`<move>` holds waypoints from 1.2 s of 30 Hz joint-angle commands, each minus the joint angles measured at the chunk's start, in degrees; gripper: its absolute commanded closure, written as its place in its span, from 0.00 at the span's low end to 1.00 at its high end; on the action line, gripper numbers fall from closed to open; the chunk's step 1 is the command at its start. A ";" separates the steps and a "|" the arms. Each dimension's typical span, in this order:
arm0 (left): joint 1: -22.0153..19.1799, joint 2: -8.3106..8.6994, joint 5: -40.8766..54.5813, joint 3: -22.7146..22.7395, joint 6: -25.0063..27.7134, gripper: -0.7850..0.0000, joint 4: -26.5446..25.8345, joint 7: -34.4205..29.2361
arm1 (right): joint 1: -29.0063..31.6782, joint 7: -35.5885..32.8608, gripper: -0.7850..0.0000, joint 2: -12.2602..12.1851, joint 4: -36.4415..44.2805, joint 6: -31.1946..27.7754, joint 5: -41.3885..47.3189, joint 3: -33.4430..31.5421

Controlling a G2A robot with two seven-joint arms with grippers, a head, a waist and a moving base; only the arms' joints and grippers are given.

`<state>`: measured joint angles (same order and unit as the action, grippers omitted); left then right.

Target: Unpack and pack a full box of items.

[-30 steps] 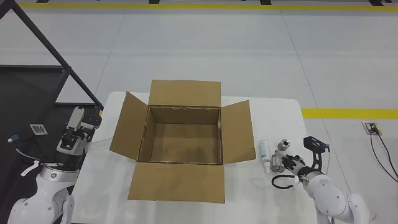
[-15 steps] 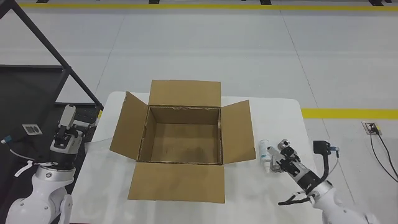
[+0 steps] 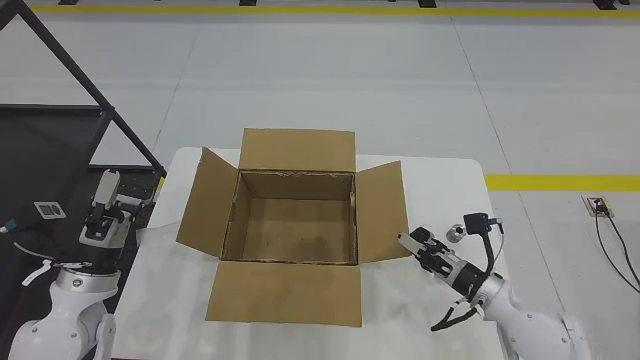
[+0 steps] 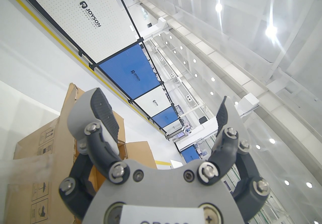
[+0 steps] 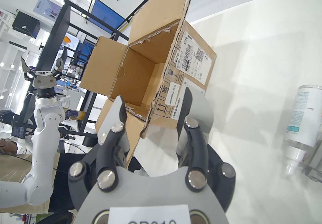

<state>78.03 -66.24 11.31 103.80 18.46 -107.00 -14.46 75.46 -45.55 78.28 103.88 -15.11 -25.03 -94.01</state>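
Note:
An open cardboard box (image 3: 298, 222) stands in the middle of the white table (image 3: 170, 290), its flaps spread out and its inside bare. My right gripper (image 3: 414, 243) is open beside the box's right flap, with nothing between its fingers. In the right wrist view it (image 5: 153, 106) points at the box (image 5: 151, 59), and a white bottle (image 5: 304, 116) lies on the table beside it. My left gripper (image 3: 107, 195) is open at the table's left edge. The left wrist view has it (image 4: 161, 104) aimed up at the ceiling, with the box (image 4: 45, 139) below.
A small silver-capped item (image 3: 456, 230) sits on the table to the right of the box. A black frame (image 3: 60, 60) rises beside the table's left side. Bare tabletop lies left of the box and in front of it.
My right arm has swung from the table's right edge toward the box, and its gripper now sits by the right flap. My left arm has shifted slightly outward to the left.

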 commanded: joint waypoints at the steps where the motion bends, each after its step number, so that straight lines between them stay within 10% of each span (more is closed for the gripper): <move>1: 0.10 -0.02 0.02 0.06 0.11 0.00 0.03 0.08 | -0.33 -0.54 0.54 -0.19 0.06 1.09 -0.13 0.47; 36: 1.49 -0.17 0.86 1.20 0.89 0.00 -0.38 -0.24 | -2.47 1.32 0.71 -2.59 -0.50 6.93 0.04 5.85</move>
<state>79.48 -66.41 12.13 104.94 19.32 -107.36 -14.66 73.08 -44.29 75.75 103.44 -8.29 -25.00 -88.34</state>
